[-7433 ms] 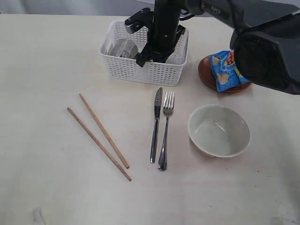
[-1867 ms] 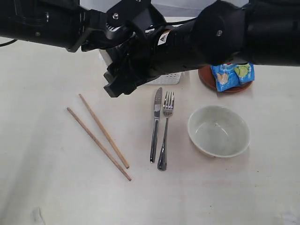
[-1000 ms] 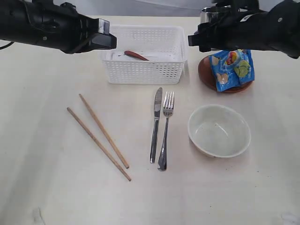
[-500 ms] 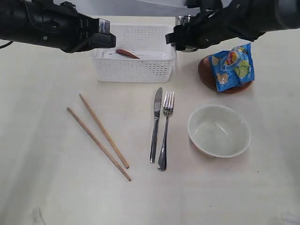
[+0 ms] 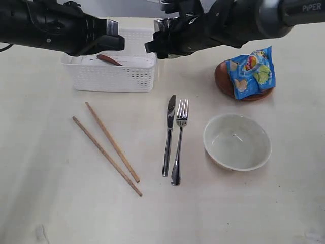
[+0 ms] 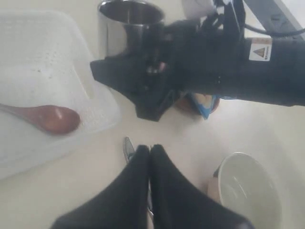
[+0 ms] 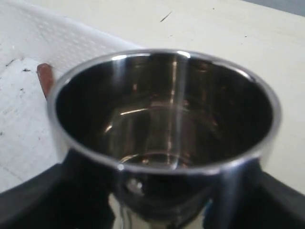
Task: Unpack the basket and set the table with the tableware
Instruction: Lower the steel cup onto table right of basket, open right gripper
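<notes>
R gripper (image 5: 161, 44) has the small shiny steel cup (image 5: 162, 23) clamped between its black fingers (image 7: 45, 193), jaws spread wide round the body. The cup is upright, mouth up, nothing visible inside in R wrist view. In ext. view it hangs at the far right corner of the white perforated plastic basket (image 5: 117, 79).

L gripper (image 6: 150, 151) has its fingers pressed tight together and grips nothing. In ext. view the L arm lies over the basket's far-left rim.

The basket sits on the pale beige tabletop (image 5: 51, 203), far left of centre, w/ a reddish-brown wooden spoon (image 5: 109, 59) inside, bowl end resting on the floor of the basket per L wrist view.

Already out on the tabletop:
- Two wooden chopsticks (image 5: 112, 142) lie roughly parallel, angled, near the left.
- Steel knife (image 5: 168, 135) and steel fork (image 5: 179, 142) lie side by side at centre, just apart.
- Pale round bowl (image 5: 237, 141) stands to their right, upright, empty.
- Brown round plate (image 5: 222, 79) sits beyond the bowl, w/ a blue chip bag (image 5: 251, 71) lying on it.
</notes>
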{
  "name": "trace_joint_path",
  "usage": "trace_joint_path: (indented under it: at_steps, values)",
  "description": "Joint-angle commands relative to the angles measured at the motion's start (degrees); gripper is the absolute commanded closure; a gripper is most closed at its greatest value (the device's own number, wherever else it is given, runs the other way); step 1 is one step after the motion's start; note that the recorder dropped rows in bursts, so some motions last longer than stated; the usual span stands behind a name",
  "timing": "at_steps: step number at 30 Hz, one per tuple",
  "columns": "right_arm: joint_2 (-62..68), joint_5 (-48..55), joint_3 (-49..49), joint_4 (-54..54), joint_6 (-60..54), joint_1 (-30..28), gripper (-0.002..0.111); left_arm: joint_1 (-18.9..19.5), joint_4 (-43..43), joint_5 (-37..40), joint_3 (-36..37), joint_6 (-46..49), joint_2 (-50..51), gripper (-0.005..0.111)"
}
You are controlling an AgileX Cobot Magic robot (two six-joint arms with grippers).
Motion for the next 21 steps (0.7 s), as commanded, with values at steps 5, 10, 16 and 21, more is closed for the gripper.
trace_joint_path:
  at_steps: [5, 10, 16, 21]
  values:
    - [-6.4, -17.8, 16.4, -0.9, -1.6, -0.4, 0.109, -0.3, -3.6, -1.8, 0.0, 2.3, 0.2, 0.107]
    - [-7.5, -20.5, 19.6, -4.2, -1.3, 0.2, 0.109, -0.3, -8.1, -0.3, 0.0, 6.7, 0.2, 0.107]
    - [-9.0, -16.3, 15.1, -5.5, -1.3, 2.7, 0.109, -0.3, -8.1, -0.3, 0.0, 6.7, 0.2, 0.107]
    - [-8.9, -9.1, 9.7, -5.5, -1.3, 2.9, 0.109, -0.3, -7.9, -0.3, 0.0, 6.8, 0.2, 0.107]
